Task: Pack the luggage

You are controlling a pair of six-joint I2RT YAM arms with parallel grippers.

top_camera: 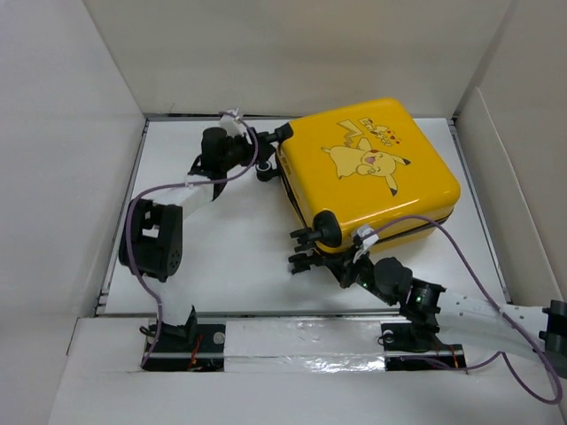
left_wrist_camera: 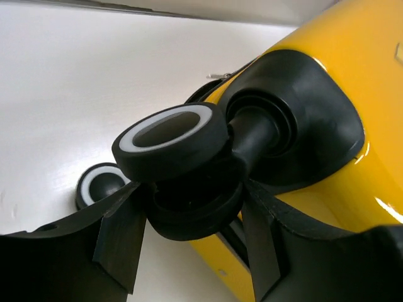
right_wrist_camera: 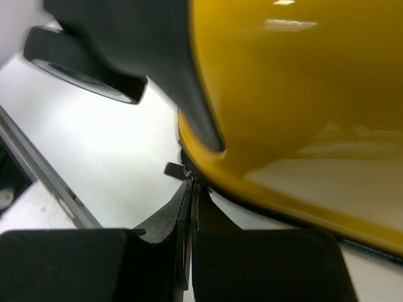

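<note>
The yellow Pikachu luggage point(top_camera: 372, 168) lies closed and flat on the white table, wheels toward the left. My left gripper point(top_camera: 264, 164) is at its far left corner. In the left wrist view its fingers point(left_wrist_camera: 119, 233) sit on both sides of a black-and-white wheel point(left_wrist_camera: 170, 135), touching it. My right gripper point(top_camera: 347, 266) is at the near left corner, below the shell point(right_wrist_camera: 296, 82). Its fingertips point(right_wrist_camera: 186, 195) are pressed together at the zipper seam on a small dark zipper pull point(right_wrist_camera: 175, 170).
White walls point(top_camera: 80, 133) box in the table on the left, back and right. A second wheel point(left_wrist_camera: 101, 182) rests on the table by my left gripper. Two near wheels point(top_camera: 306, 248) jut out beside my right gripper. A foil-taped ledge point(top_camera: 301, 336) runs along the near edge.
</note>
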